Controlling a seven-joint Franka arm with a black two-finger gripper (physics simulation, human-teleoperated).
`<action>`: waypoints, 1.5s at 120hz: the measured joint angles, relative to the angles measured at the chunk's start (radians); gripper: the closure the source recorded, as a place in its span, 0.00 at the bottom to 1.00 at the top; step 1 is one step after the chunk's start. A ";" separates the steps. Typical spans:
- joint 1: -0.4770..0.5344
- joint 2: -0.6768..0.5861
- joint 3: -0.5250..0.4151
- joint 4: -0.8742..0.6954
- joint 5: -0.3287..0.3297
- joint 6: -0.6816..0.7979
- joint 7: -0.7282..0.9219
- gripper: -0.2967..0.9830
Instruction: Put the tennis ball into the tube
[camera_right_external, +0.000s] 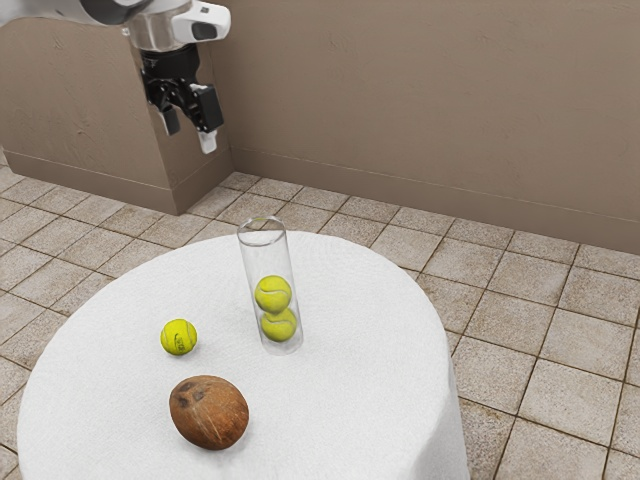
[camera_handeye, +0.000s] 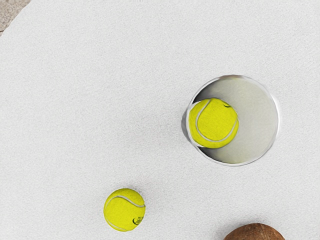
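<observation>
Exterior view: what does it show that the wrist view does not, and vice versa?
Exterior view: the black two-finger gripper, open and raised; the brown wall; two yellow-green tennis balls stacked in the clear cylindrical tube.

Wrist view: a look down the tube's open mouth, one ball off-centre inside.

Both: the tube, the loose yellow-green tennis ball, the white tablecloth and the round brown coconut, cut off in the wrist view.

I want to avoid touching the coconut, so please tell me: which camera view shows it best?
The exterior view: the coconut appears there whole, with its dark spots. The wrist view cuts it off at the picture's edge, leaving part of it visible.
</observation>
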 joint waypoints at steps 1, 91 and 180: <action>0.000 0.000 0.000 0.000 0.000 0.000 0.000 0.23; 0.050 -0.236 0.056 -0.722 -0.023 0.350 -0.013 0.23; 0.105 0.020 0.074 -0.825 -0.038 0.713 -0.004 0.23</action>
